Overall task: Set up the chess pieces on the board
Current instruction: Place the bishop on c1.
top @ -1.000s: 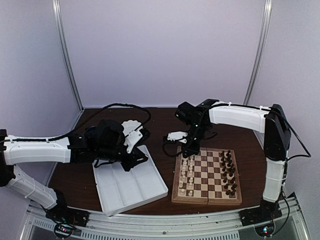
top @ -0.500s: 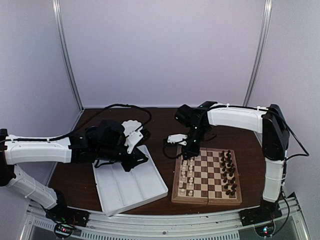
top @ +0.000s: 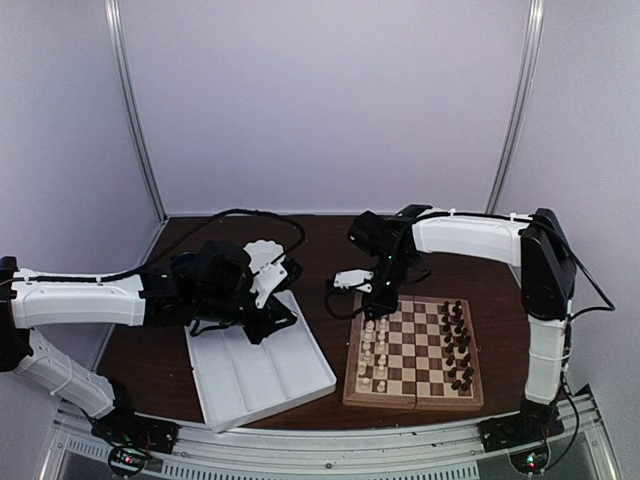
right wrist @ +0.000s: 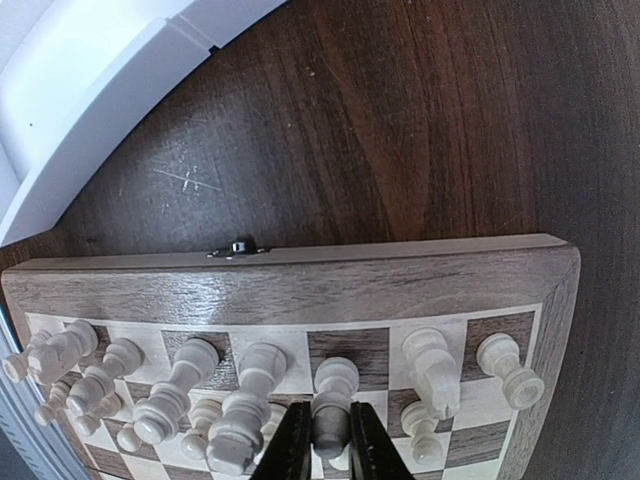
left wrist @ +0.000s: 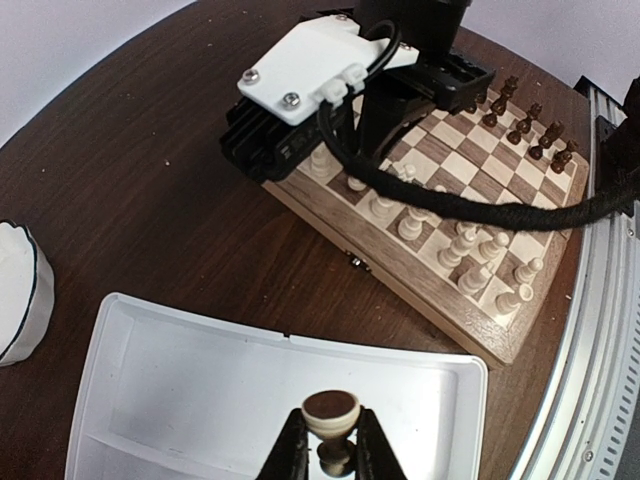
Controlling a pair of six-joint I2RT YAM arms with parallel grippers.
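The left gripper (left wrist: 330,452) was clamped on a cream piece (left wrist: 331,412), whose brown felt underside faced the wrist camera. Directly beneath it lay the white tray (left wrist: 200,390). Ahead of the tray's rim came bare dark table (left wrist: 150,180), then the board (left wrist: 400,285). Cream men (left wrist: 470,255) lined the side of the board closer to this gripper, and dark men (left wrist: 525,120) lined the far side.

The right gripper (right wrist: 327,440) stood low over the cream side of the board. Its fingers (right wrist: 296,445) flanked a cream chessman (right wrist: 335,385) standing on a dark square of the edge row. Whether they pressed it or stood just off it could not be told. More cream men stood close on either side of the gripper. Ahead of it lay the board's rim, a small metal latch (right wrist: 238,248), then table, and a corner of the tray.
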